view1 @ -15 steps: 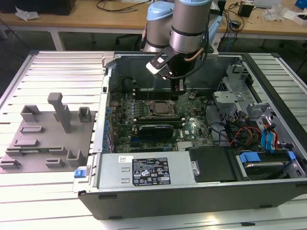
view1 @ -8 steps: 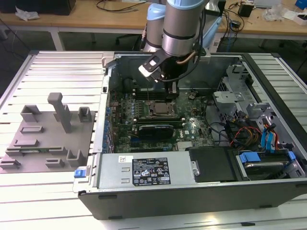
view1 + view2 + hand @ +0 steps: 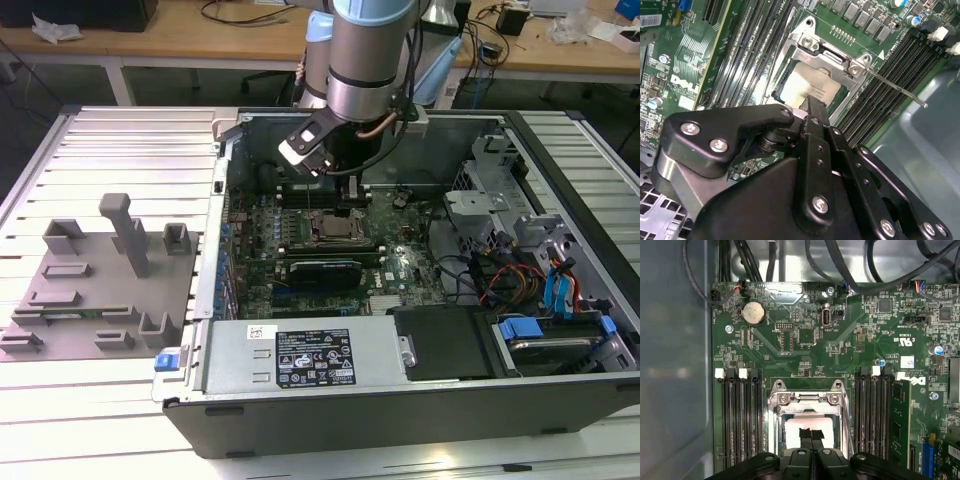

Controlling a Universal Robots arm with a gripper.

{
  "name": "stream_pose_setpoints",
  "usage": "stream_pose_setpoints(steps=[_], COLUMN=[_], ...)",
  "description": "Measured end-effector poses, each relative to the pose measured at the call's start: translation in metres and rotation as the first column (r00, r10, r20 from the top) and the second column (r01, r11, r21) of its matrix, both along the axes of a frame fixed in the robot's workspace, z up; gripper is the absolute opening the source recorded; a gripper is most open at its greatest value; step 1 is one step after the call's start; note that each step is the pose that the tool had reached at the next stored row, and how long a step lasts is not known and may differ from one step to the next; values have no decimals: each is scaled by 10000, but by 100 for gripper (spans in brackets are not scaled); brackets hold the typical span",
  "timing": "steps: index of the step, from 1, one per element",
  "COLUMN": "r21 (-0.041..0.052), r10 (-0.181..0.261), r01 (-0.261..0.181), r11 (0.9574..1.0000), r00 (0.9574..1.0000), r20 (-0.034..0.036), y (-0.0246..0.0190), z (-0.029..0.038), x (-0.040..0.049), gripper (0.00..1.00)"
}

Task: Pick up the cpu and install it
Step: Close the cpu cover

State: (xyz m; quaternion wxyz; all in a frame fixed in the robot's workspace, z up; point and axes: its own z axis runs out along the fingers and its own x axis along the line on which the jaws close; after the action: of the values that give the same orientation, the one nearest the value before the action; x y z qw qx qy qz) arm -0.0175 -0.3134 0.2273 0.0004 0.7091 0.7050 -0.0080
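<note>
A ribbed metal surface (image 3: 130, 140) carries an open, white-labelled black computer case (image 3: 400, 410). Clenched, empty jaws stand over the pale silvery square cpu (image 3: 807, 85) in its metal-framed socket (image 3: 790, 399).

Open computer case (image 3: 400, 420) holds a green motherboard (image 3: 405, 258); grey fixture (image 3: 100, 288) lies beside it.

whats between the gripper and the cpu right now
Nothing. In both wrist views the gripper tip hangs above the cpu, seated in the socket; a gap remains.

light: bright, even — overhead | glare: cpu (image 3: 792, 432) top washed white | shadows: soft, inside case (image 3: 420, 405)
</note>
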Motion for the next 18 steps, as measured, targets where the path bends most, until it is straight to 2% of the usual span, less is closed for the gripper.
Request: stream_pose_setpoints(steps=[2, 5, 8, 11, 13, 14, 15, 17, 18], r21=[1, 1, 1, 1, 1, 1, 1, 1, 1], r10=[7, 269, 830, 1439, 2071, 2693, 2980, 3562, 3739], r01=[-7, -269, -830, -1439, -2071, -2693, -2980, -3562, -3739], r11=[10000, 9996, 9965, 9896, 9783, 9631, 9546, 9344, 9275], r00=[10000, 9996, 9965, 9896, 9783, 9631, 9546, 9344, 9275], r20=[0, 1, 1, 1, 1, 0, 0, 1, 1], y=[0, 0, 0, 0, 0, 0, 0, 0, 0], z=[0, 0, 0, 0, 0, 0, 0, 0, 0], x=[-1, 0, 0, 0, 0, 0, -1, 0, 0], gripper=[11, 11, 11, 11, 11, 11, 11, 11, 11])
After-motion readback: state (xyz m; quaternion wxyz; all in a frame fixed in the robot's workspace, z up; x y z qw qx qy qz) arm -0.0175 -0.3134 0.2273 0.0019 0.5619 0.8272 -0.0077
